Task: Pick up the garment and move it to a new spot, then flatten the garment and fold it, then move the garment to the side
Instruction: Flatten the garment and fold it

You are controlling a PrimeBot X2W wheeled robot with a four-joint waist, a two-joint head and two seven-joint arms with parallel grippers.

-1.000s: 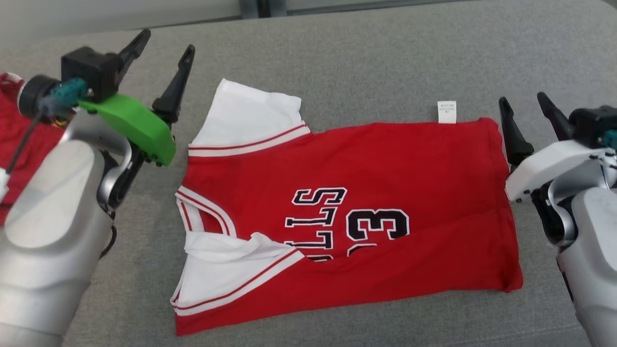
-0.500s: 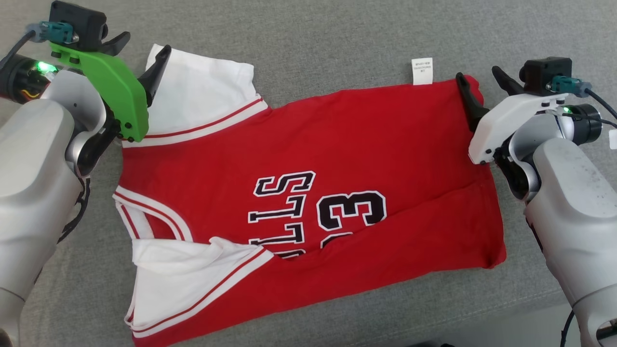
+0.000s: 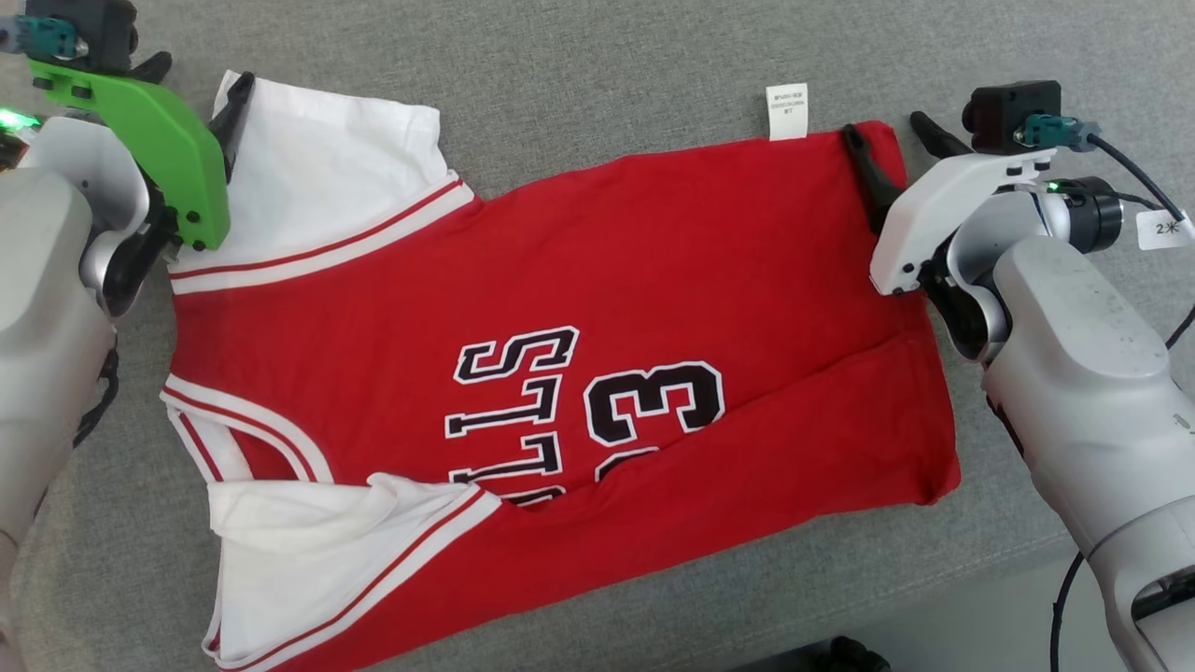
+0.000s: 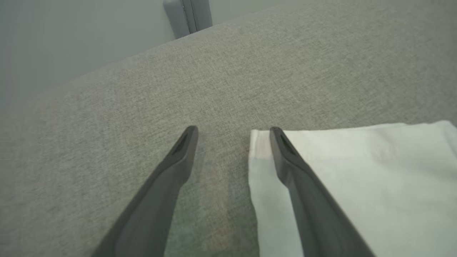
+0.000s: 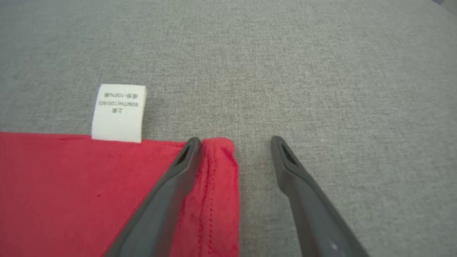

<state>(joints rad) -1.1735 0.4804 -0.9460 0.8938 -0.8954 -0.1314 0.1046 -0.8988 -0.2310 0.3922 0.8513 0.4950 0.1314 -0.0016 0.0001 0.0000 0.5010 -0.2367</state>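
The garment (image 3: 597, 308) is a red jersey with white sleeves and black lettering, lying flat on the grey cushion (image 3: 607, 65). My left gripper (image 3: 191, 84) stands open at the far corner of the upper white sleeve (image 3: 317, 177); in the left wrist view this left gripper (image 4: 232, 132) straddles the sleeve's corner (image 4: 257, 142), with one finger over white cloth. My right gripper (image 3: 892, 131) is open at the jersey's far hem corner. Seen from the right wrist, the right gripper (image 5: 234, 141) straddles the red hem corner (image 5: 221, 153), beside the white care label (image 5: 119, 112).
The grey cushion stretches beyond the jersey on the far side. Its near edge (image 3: 1027, 579) runs under my right forearm at the lower right. In the left wrist view a pale wall (image 4: 71, 35) rises behind the cushion.
The head camera has tilted and shifted. Both grippers have moved in to the jersey's far corners, left onto the sleeve corner, right onto the hem corner. Both stay open.
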